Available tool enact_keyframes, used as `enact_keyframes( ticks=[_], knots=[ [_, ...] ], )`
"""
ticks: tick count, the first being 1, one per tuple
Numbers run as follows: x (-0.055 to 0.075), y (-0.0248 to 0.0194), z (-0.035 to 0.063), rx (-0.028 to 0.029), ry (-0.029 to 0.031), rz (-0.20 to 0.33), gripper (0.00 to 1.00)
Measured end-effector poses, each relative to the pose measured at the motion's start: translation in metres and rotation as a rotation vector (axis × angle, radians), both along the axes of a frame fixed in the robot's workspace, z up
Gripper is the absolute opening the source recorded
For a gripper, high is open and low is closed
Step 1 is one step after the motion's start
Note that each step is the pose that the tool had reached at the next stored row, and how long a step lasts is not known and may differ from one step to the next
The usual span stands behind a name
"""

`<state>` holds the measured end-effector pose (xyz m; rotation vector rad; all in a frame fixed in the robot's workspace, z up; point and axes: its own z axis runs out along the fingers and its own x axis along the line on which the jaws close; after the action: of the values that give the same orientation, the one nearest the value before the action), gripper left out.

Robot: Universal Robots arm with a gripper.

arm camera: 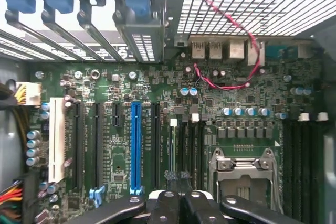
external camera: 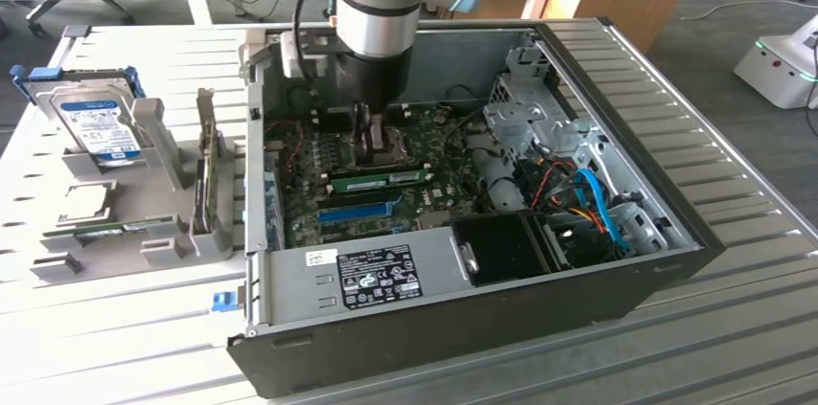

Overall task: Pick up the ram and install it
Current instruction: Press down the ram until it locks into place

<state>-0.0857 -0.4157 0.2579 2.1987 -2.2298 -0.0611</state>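
Ram (external camera: 381,178): sat edge-up on the motherboard (external camera: 450,151) inside the open computer case (external camera: 665,261), between CPU socket (arm camera: 244,171) and blue slot (external camera: 355,211). Gripper (external camera: 371,148): clenched tight, hung over the socket just beside it; contact could not be told.

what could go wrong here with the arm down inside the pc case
1. The gripper is shut low over the motherboard; drifting down, it could strike the CPU socket beside it.
2. A ram stick lies inside the case, near the arm; it is unclear whether it is fully seated, so it may sit skewed.
3. The red wire loops loosely over the board and could snag.
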Motion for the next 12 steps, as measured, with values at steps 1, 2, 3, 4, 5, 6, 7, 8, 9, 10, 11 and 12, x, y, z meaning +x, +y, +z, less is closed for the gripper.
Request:
enact_keyframes(
  ticks=[1, 2, 3, 4, 5, 6, 7, 8, 9, 10, 11, 12],
  knots=[
    [0.0, 0.0, 0.003, 0.0, 0.0, 0.0, 0.11],
    [0.0, 0.0, 0.006, 0.0, 0.0, 0.0, 0.11],
    [0.0, 0.0, 0.0091, -0.0001, 0.0, 0.0, 0.11],
    [0.0, 0.0, 0.0121, 0.0001, -0.0001, 0.0, 0.11],
    [0.0, 0.0, 0.0155, 0.0, 0.0, 0.0, 0.11],
    [0.0, 0.0, 0.0183, 0.0, 0.0001, 0.0, 0.11],
    [0.0, 0.0, 0.0208, 0.0, 0.0, 0.0, 0.11],
    [0.0, 0.0, 0.0235, 0.0, 0.0001, 0.0, 0.11],
    [0.0, 0.0, 0.0259, 0.0, 0.0001, 0.0, 0.11],
    [0.0, 0.0, 0.0284, 0.0, 0.0, 0.0, 0.11],
    [0.0, 0.0, 0.0309, 0.0, 0.0001, 0.0, 0.11],
    [0.0, 0.0, 0.0333, 0.0, 0.0, 0.0, 0.11]
  ],
)
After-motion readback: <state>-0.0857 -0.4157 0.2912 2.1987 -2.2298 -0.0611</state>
